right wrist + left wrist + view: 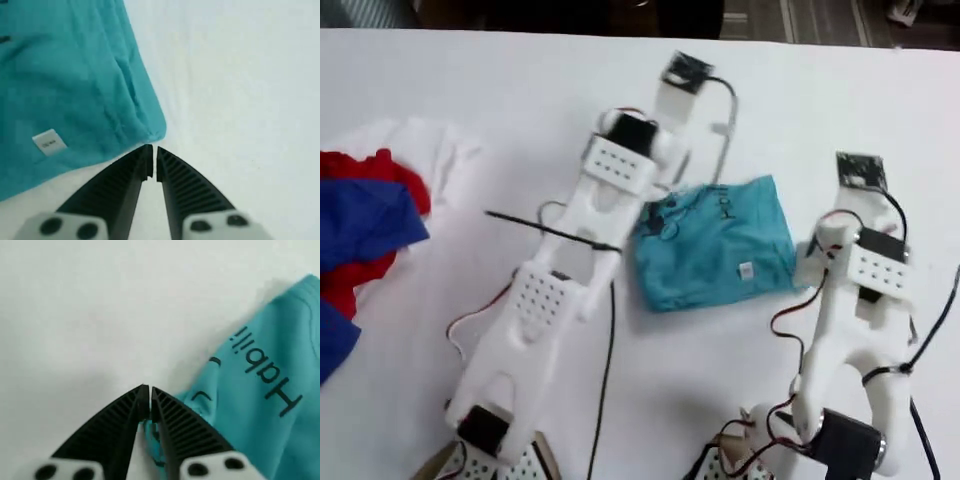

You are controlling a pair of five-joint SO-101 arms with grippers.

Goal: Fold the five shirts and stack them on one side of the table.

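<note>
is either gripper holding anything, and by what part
The left gripper seems to pinch the teal shirt at its edge; the right gripper holds nothing.

We see bare tabletop (500,75) open along the far edge. A teal shirt (720,245) fills the gap between left arm (560,280) and right arm (860,300), and a heap of shirts (360,230) crowds the left side.

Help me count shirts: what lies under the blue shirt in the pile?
A red shirt shows beneath the blue shirt, with white fabric showing beyond it. Anything deeper is covered.
</note>
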